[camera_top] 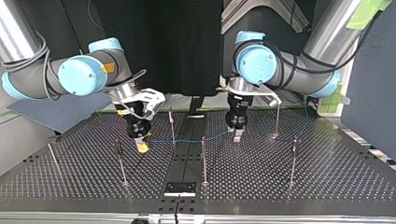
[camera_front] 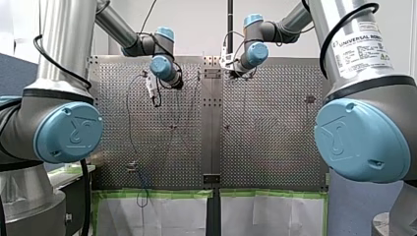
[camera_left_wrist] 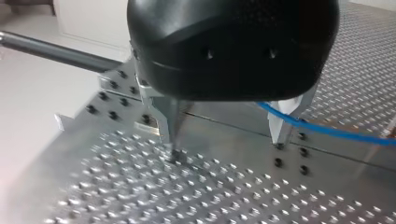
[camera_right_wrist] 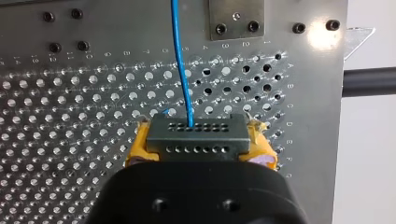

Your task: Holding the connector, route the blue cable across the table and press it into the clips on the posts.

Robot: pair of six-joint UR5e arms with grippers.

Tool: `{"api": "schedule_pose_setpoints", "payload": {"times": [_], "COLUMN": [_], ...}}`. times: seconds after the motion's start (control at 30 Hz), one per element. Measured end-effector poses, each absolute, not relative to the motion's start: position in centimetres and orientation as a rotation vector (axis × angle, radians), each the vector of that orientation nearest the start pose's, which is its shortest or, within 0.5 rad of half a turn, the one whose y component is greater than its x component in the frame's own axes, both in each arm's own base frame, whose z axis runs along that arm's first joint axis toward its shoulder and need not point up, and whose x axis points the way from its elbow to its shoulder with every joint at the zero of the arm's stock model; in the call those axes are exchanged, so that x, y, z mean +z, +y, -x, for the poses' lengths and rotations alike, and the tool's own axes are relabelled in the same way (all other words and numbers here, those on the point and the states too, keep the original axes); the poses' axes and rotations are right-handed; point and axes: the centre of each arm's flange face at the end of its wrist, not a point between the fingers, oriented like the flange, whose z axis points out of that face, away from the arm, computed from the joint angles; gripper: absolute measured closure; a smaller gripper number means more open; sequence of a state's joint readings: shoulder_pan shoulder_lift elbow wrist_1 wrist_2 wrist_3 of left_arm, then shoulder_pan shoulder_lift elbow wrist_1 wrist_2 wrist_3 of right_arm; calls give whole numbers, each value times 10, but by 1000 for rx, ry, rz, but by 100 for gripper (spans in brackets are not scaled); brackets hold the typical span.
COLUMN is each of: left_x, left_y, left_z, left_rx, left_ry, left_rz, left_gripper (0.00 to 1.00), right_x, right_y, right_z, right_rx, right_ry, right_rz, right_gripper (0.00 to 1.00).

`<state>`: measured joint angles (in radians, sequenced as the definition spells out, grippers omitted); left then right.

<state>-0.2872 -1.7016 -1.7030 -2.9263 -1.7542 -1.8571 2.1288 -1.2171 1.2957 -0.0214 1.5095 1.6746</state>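
Two claws hang low over the table (camera_top: 70, 182) full of holes. At the top view's left, my right claw (camera_top: 142, 147) pinches the grey connector (camera_right_wrist: 196, 136) tight between its yellow pads (camera_right_wrist: 138, 150). The blue cable (camera_right_wrist: 180, 60) comes out of the connector and runs to the right, past a thin post (camera_top: 171, 125). Farther right, my left claw (camera_top: 237, 136) has its metal fingers (camera_left_wrist: 167, 122) wide apart and grips nothing. The cable lies across one finger, then goes on toward the table's right side.
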Motion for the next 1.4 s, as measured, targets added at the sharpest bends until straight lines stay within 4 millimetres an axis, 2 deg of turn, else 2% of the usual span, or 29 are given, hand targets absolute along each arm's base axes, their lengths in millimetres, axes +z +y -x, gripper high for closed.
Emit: {"api": "schedule_pose_setpoints", "payload": {"times": [0.1,0.23,0.53,0.87,1.17,1.4], "left_x": [389,401,408,434,429,438], "left_y": [-263,-276,-308,-343,-380,-387], "left_z": [-464,-445,-418,-410,-407,-410], "left_rx": [-325,-380,-443,-482,-426,-361], "left_ry": [1597,1585,1575,1473,1511,1531], "left_rz": [141,101,18,26,-24,-22], "left_gripper": [0,0,0,0,0,0], "right_x": [426,430,436,436,435,435], "right_y": [-462,-463,-469,-473,-477,-479], "right_z": [-452,-450,-445,-439,-435,-433], "right_rx": [1679,1683,1684,1677,1673,1669], "right_ry": [-984,-985,-994,-1014,-1023,-1028], "right_rz": [-1680,-1671,-1654,-1645,-1640,-1638], "right_gripper": [100,100,100,100,100,100]}}
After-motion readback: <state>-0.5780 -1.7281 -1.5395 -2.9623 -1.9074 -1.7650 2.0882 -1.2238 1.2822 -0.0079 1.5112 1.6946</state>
